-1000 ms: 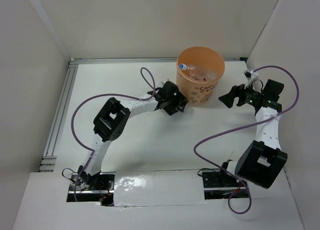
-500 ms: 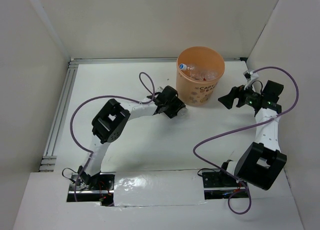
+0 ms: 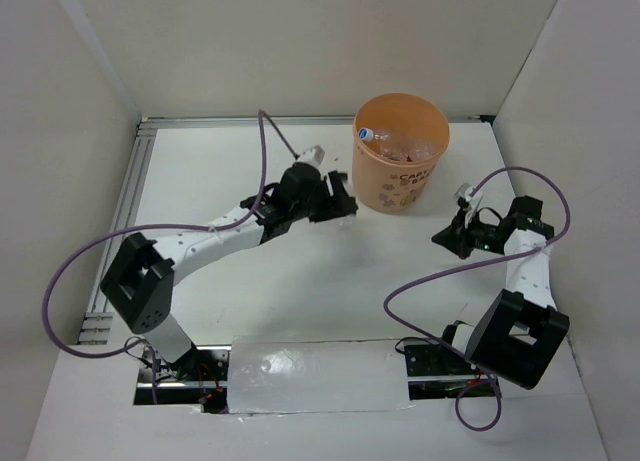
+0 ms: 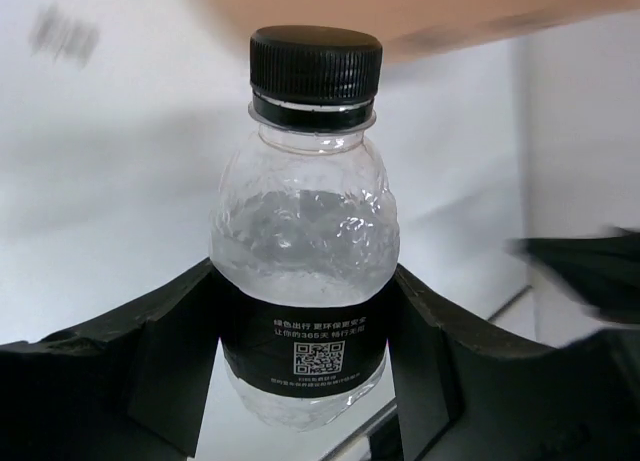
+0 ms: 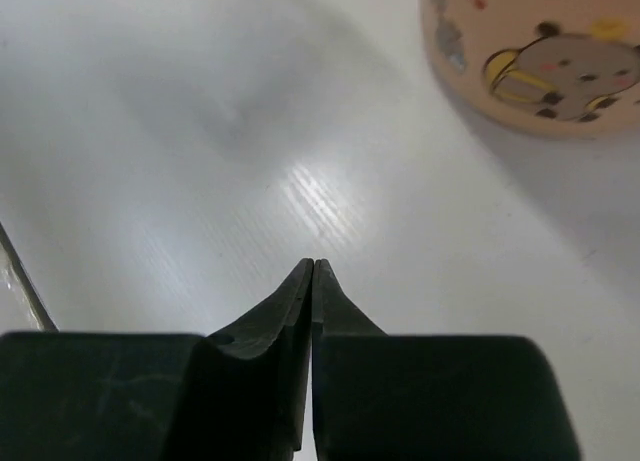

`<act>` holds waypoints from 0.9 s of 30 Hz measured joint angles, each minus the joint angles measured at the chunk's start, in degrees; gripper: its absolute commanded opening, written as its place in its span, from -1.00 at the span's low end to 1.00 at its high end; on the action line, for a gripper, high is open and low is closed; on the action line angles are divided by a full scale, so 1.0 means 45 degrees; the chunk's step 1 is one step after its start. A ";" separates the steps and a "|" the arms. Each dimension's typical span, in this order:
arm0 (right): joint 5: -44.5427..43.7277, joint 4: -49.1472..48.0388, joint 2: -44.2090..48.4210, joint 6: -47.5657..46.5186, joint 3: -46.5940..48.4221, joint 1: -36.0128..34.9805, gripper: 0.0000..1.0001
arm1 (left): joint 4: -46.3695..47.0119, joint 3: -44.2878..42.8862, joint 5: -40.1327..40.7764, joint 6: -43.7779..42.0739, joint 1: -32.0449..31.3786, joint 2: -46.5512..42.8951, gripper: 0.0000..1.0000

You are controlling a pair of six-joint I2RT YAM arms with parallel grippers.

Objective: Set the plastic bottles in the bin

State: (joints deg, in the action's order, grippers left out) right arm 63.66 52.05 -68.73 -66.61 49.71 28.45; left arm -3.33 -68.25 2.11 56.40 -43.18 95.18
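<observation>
**A:** What moved, seen from above?

**B:** The left arm [image 3: 215,236] has stretched out, its elbow swung far left. The left hand [image 3: 335,203] is now just left of the bin [image 3: 405,189]. The right arm [image 3: 525,271] has pulled back, and the right hand [image 3: 447,238] has closed, well apart from the bin.

**A:** And the bottles [image 3: 400,146]?

**B:** Several lie inside the bin.

**A:** Left wrist?

**B:** The fingers [image 4: 170,361] clasp a bottle [image 4: 305,231] on both sides of its black label. The black cap points at the bin's blurred orange wall.

**A:** Right wrist?

**B:** The fingers are pressed together with nothing between them, pointing down at the bare worktop [image 5: 200,181]. The bin is at the upper right.
</observation>
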 measured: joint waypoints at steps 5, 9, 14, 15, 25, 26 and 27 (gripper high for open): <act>-0.0656 0.0646 -0.0005 -0.1506 -0.1171 0.0000 0.17 | 0.1462 -0.2900 -0.0131 -0.3036 -0.0350 -0.0529 -1.00; -0.1039 0.0738 0.0005 -0.2035 -0.1457 0.0000 0.33 | 0.2278 -0.5600 -0.0223 -0.4158 -0.0423 0.0525 -0.95; -0.1229 0.0767 0.0291 -0.2171 -0.1637 0.0000 0.59 | 0.2297 -0.9772 -0.0097 -0.4498 -0.0335 0.3628 -0.32; -0.1268 0.0767 0.0345 -0.2176 -0.1637 0.0000 0.72 | 0.2025 -1.1011 0.0005 -0.4512 -0.0316 0.4643 0.06; -0.1428 0.0641 0.0758 -0.1423 -0.1637 0.0010 0.98 | 0.0063 -1.2196 0.0767 -0.4605 -0.0340 0.6615 1.00; -0.1438 0.0583 0.0758 -0.1195 -0.1637 0.0024 0.98 | 0.0107 -1.2220 0.0792 -0.4668 -0.0340 0.6591 1.00; -0.1438 0.0505 0.0758 -0.0947 -0.1632 0.0049 0.98 | 0.0126 -1.2235 0.0787 -0.4789 -0.0340 0.6543 1.00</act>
State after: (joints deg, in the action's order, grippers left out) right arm 57.19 54.33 -65.32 -70.87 42.37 28.67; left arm -2.76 -123.31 5.65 34.85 -44.71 124.62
